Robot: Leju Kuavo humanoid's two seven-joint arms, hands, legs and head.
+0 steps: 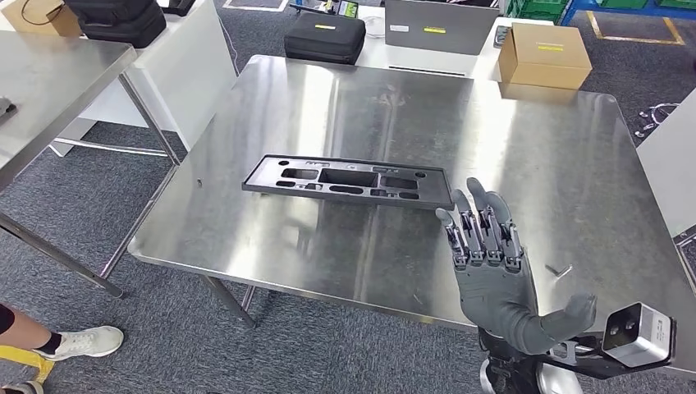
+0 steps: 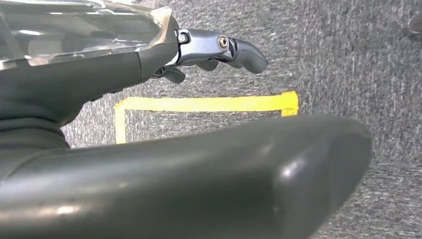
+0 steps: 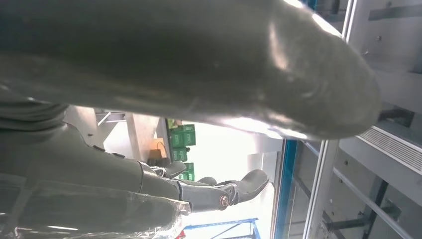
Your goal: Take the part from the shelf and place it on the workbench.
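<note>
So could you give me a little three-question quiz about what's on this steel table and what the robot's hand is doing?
1. True or false: the right hand is holding the dark part.
2. What rests at the table's far right corner?
A. a laptop
B. a cardboard box
C. a shoe
3. Fill in: the small metal item near the right hand, on the side away from the part, looks like a hex ____.

Key
1. False: the hand is raised with fingers spread, holding nothing; the part lies flat on the table.
2. B, the cardboard box.
3. Key: the hex key.
</note>
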